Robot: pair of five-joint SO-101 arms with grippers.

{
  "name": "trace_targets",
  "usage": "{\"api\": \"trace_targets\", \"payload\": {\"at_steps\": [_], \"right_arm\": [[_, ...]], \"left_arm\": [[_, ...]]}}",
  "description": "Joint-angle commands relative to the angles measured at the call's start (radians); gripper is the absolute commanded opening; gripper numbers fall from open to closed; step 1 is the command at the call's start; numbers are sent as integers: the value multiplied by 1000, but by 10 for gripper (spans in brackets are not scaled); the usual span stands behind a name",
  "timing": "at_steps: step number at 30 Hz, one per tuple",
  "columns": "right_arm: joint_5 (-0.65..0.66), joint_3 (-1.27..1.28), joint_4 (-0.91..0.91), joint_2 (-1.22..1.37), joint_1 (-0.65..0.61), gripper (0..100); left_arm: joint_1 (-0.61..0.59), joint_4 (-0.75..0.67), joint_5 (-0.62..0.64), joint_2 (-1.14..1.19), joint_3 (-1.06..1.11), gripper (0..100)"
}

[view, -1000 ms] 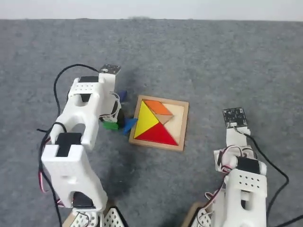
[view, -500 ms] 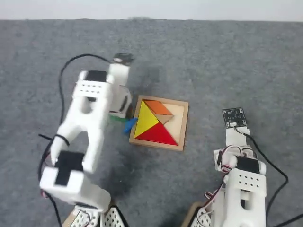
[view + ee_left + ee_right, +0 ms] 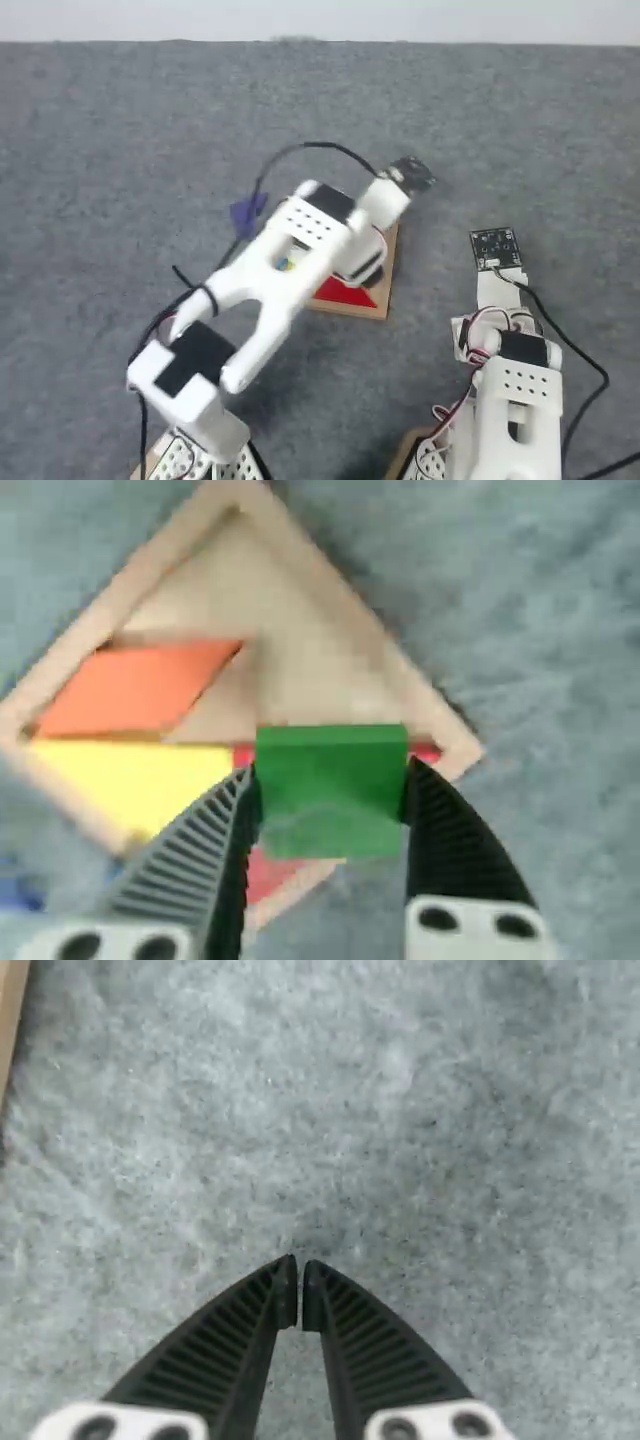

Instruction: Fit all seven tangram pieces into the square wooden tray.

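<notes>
Gripping green square piece (image 3: 330, 790) in left jaws above wooden tray's (image 3: 440, 730) bare corner for insertion; right jaws closed, empty, over surface (image 3: 400, 1110).

- The wooden tray (image 3: 310, 660) – square, shallow – is laid flat.
- An orange parallelogram (image 3: 135, 685), a yellow triangle (image 3: 120, 780) and a red triangle (image 3: 345, 293) are seated inside it.
- A green square (image 3: 330, 790) is clamped in the left gripper (image 3: 330, 770) above the tray.
- A purple piece (image 3: 247, 210) is seen outside, apart from the tray.

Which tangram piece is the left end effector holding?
The green square piece, clamped in the left end effector above the square wooden tray; the orange parallelogram, yellow triangle and red triangle lie in it.
</notes>
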Motion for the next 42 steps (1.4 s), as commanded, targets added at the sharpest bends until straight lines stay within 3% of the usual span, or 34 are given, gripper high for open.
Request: {"api": "trace_targets", "payload": {"at_steps": [1, 17, 24, 42], "right_arm": [[15, -5, -18, -22, 8, 28], [15, -5, -18, -22, 8, 28], [15, -5, -18, -22, 8, 28], [15, -5, -18, -22, 8, 28]], "left_arm": [[26, -60, -15, 28, -18, 120], [-15, -161, -37, 98, -27, 168], [-25, -166, -44, 98, -35, 239], [-25, -173, -35, 98, -94, 236]]}}
